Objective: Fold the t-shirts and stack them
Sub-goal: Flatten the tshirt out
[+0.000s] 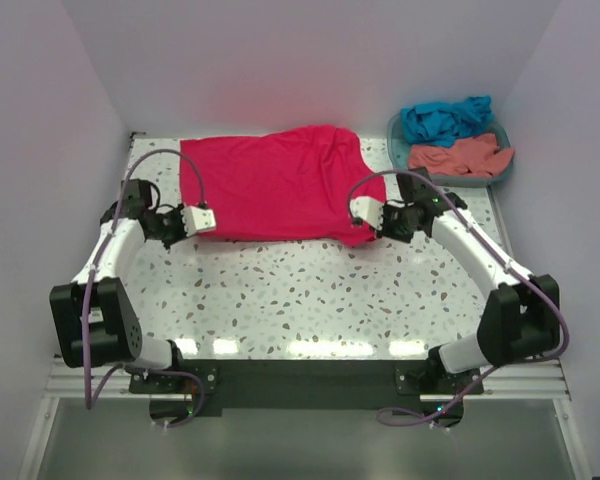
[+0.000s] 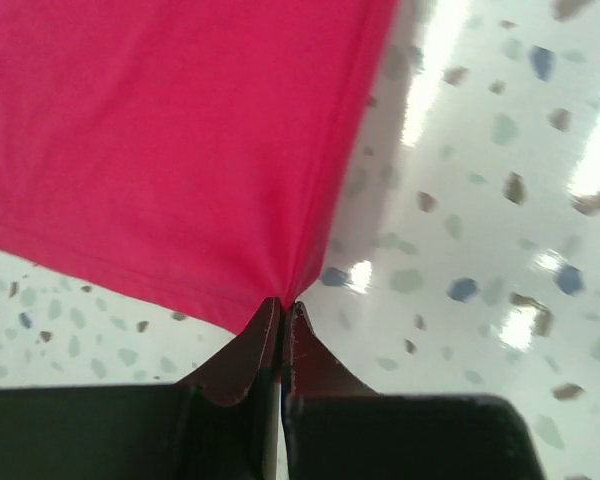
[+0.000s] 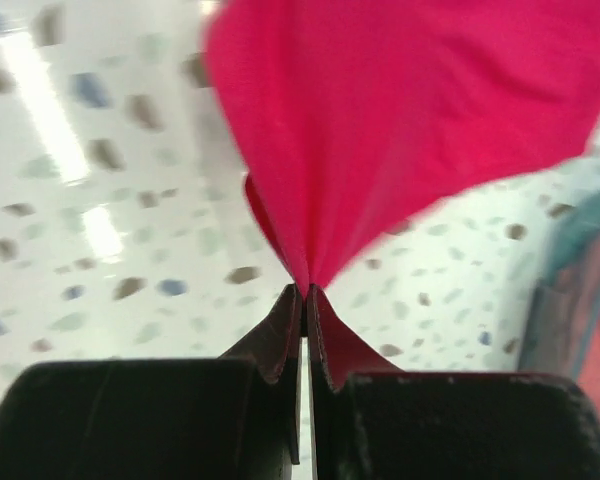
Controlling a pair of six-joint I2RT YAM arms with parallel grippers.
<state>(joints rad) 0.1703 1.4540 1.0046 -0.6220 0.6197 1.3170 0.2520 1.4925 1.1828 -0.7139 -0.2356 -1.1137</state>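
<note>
My left gripper [image 2: 282,303] is pinched tight on the near-left corner of the crimson-pink t-shirt [image 1: 270,185], which spreads across the table [image 1: 310,300] beyond and between both arms; my right gripper [image 3: 307,290] clamps its near-right corner.

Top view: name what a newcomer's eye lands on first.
The crimson-pink t-shirt, spread across the far half of the speckled table, dominates. The left claw and right claw are each shut on one of its near corners. At far right, a teal basket holds a crumpled teal-blue t-shirt and salmon-coral t-shirt.
</note>
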